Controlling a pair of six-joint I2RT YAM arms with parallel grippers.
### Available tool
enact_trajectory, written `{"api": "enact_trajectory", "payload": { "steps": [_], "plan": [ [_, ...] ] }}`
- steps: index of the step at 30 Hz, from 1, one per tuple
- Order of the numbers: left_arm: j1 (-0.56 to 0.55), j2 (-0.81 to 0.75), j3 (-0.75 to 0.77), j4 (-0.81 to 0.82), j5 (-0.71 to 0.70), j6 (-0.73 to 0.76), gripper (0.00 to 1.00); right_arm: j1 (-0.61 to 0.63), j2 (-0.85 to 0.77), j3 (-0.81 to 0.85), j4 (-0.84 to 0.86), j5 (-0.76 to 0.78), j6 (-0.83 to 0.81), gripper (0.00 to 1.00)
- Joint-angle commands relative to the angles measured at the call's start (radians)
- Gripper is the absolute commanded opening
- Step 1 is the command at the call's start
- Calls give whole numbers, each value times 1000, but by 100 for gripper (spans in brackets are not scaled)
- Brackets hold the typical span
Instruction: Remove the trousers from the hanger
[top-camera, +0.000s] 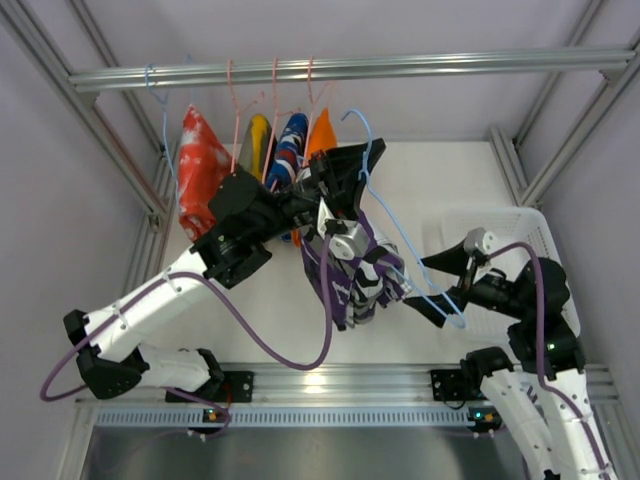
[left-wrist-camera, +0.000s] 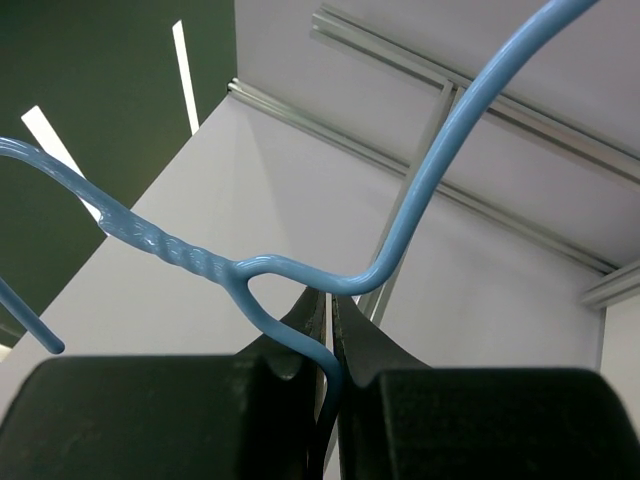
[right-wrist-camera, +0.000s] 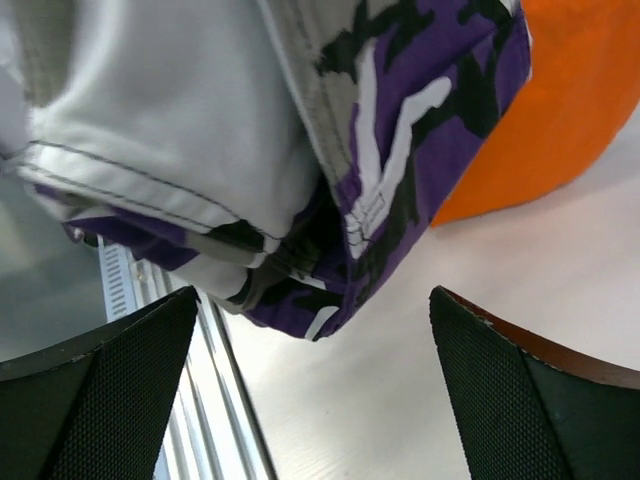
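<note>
The left gripper (left-wrist-camera: 327, 312) has its black fingers pressed together on the thin wire of the blue hanger (left-wrist-camera: 200, 262), pinching it just below the twisted neck. The hook curves away above and to the gripper's left.

The right gripper (right-wrist-camera: 312, 300) is spread wide and holds nothing. The camouflage trousers (right-wrist-camera: 400, 150) hang directly ahead of it, their folded lower edge dipping toward the gap between the two fingers. Whether cloth touches a finger cannot be told. Beyond that fold, farther from the gripper, shows the orange trousers (right-wrist-camera: 590, 100).

The camouflage pair looks soft, limp and light, draped in several layers with stitched hems. It should slide off smooth wire easily, yet a single layer would probably just stretch and slip. The thick bunch at the bottom fold, where the seams stack, seems the best place to close on. The hanger is springy and may twist in the left pinch under a sideways pull.
</note>
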Motion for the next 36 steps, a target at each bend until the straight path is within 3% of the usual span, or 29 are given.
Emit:
{"api": "enact_trajectory", "payload": {
  "steps": [1, 7, 11, 18, 21, 30, 36],
  "plan": [
    [1, -15, 98, 116, 4, 63, 0, 6, -36, 74, 2, -105, -151, 99],
    [4, -2, 53, 138, 30, 86, 0, 7, -70, 132, -33, -90, -116, 99],
    [4, 13, 51, 138, 31, 92, 0, 6, -15, 150, 126, -72, 118, 99],
    [4, 38, 72, 148, 37, 87, 0, 6, 57, 141, 223, 0, 185, 100],
    [4, 45, 80, 142, 34, 89, 0, 7, 65, 105, 353, -21, 286, 99],
    [4, 68, 98, 144, 54, 78, 0, 36, 94, 57, 375, 72, 214, 93],
    [4, 99, 128, 145, 54, 63, 0, 74, 125, 64, 387, 174, 153, 83]
  ]
}}
